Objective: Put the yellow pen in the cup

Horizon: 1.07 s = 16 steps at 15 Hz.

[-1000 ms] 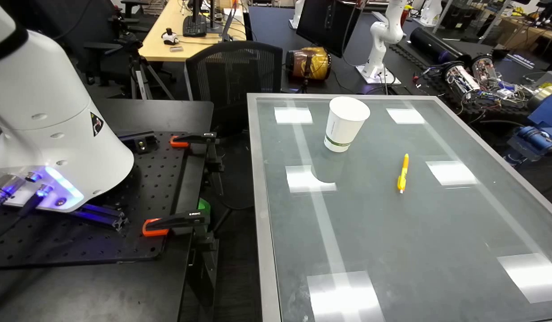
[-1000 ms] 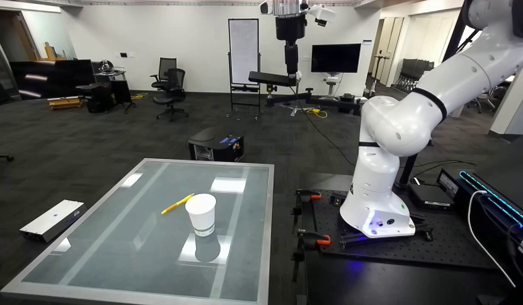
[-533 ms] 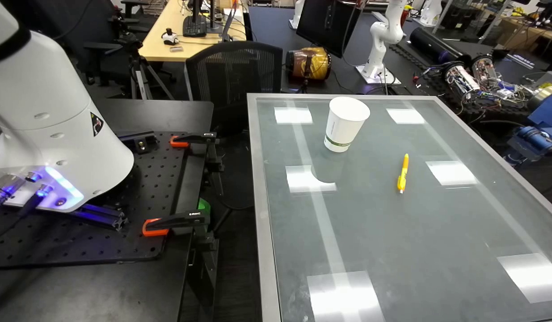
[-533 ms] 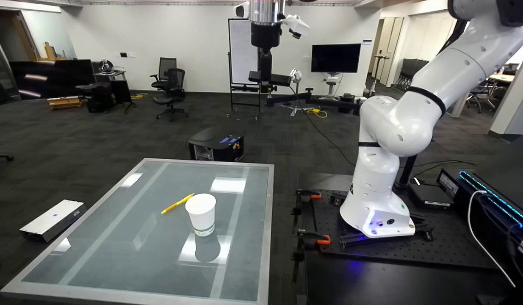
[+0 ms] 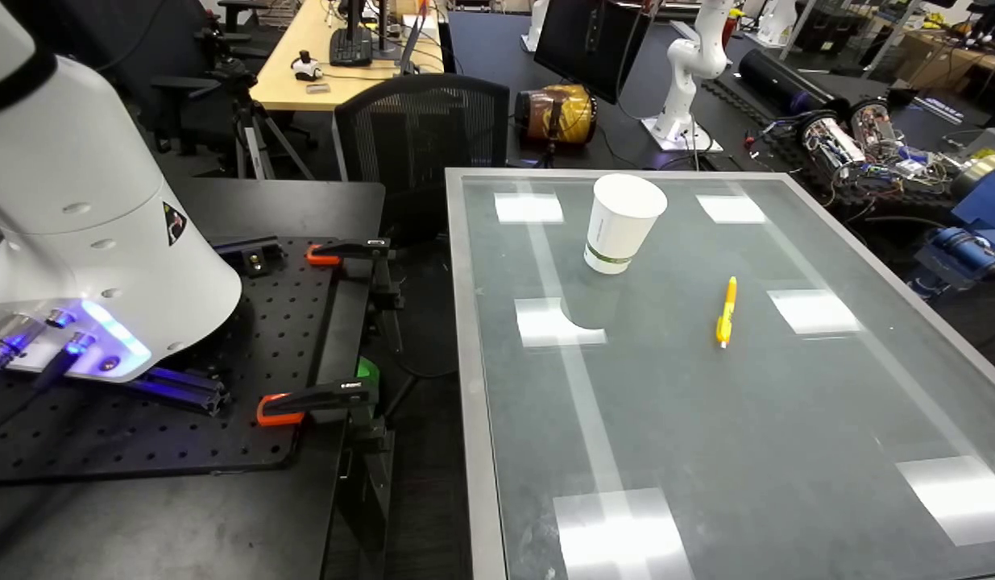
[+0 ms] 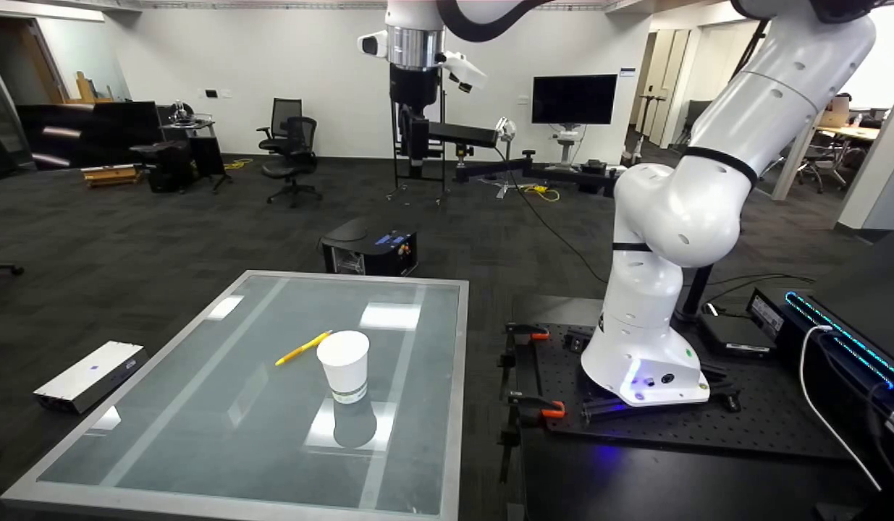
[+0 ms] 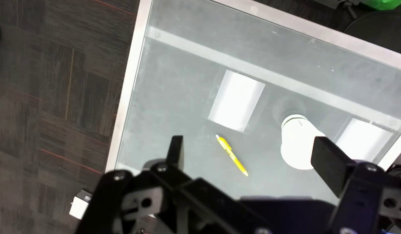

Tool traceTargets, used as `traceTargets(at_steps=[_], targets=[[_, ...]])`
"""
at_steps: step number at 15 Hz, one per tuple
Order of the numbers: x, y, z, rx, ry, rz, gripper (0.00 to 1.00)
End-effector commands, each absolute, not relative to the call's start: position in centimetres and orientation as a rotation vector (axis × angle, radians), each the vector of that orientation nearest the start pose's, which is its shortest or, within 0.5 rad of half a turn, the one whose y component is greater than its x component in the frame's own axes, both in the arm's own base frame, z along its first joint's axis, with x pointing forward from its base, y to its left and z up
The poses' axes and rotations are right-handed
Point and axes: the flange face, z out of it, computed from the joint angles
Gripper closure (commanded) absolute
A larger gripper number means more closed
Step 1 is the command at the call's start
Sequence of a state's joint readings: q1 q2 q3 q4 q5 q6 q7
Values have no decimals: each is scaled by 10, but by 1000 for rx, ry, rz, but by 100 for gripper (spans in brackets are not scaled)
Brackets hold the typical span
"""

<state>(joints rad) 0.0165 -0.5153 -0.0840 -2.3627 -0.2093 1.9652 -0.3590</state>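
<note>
Claw (image 7: 248, 150) hung empty, spread wide. Pickup seemed to need a turn square across the yellow pen (image 7: 232, 156), then descent clear of the cup (image 7: 297, 144).

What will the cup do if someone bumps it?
The cup might tip, since its base is narrower than its rim. It could slide, because the table looks smooth and shiny. It's probably light, looking like paper.

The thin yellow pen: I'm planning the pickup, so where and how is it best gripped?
Probably mid-length on the thin yellow pen, from straight above, the open black gripper turned to close across its slim body: the pen lies flat, apart from the tapered white cup.
</note>
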Motion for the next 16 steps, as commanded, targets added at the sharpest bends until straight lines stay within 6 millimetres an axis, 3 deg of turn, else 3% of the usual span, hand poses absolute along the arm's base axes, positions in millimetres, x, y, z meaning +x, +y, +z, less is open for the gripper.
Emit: traceTargets(at_steps=[1, 8, 16], targets=[[439, -39, 516, -3209, -788, -178, 0], [481, -17, 467, -3083, -1060, -208, 0], [499, -8, 410, -2834, -1221, -95, 0]])
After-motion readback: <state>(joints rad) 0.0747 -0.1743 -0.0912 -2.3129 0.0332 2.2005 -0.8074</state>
